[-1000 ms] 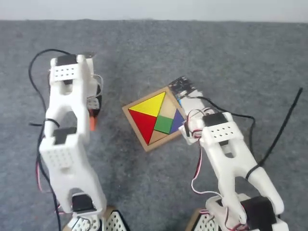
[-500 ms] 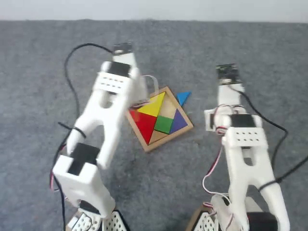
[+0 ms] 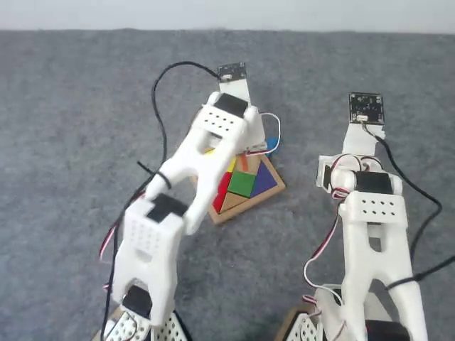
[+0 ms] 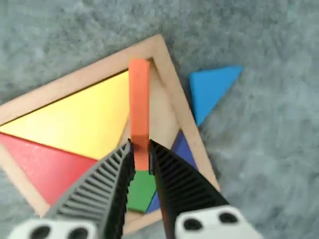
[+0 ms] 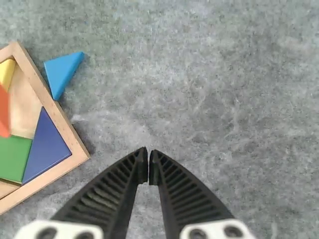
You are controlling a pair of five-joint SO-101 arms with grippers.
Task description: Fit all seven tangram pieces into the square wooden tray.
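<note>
The table (image 3: 78,99) is covered in grey felt. The tray (image 3: 252,204) lies flat on it near the middle, turned cornerwise. A blue triangle (image 5: 61,72) lies on the felt just beside the tray's rim, at about 1 o'clock from the tray in the high view. The arm bases (image 3: 167,323) sit at the table's 6 o'clock edge.

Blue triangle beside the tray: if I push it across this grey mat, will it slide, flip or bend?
The blue triangle looks like a stiff flat block, so it probably won't bend. It lies flat, so tipping seems unlikely. The fuzzy grey mat may drag on it, so it could turn rather than slide straight.
</note>
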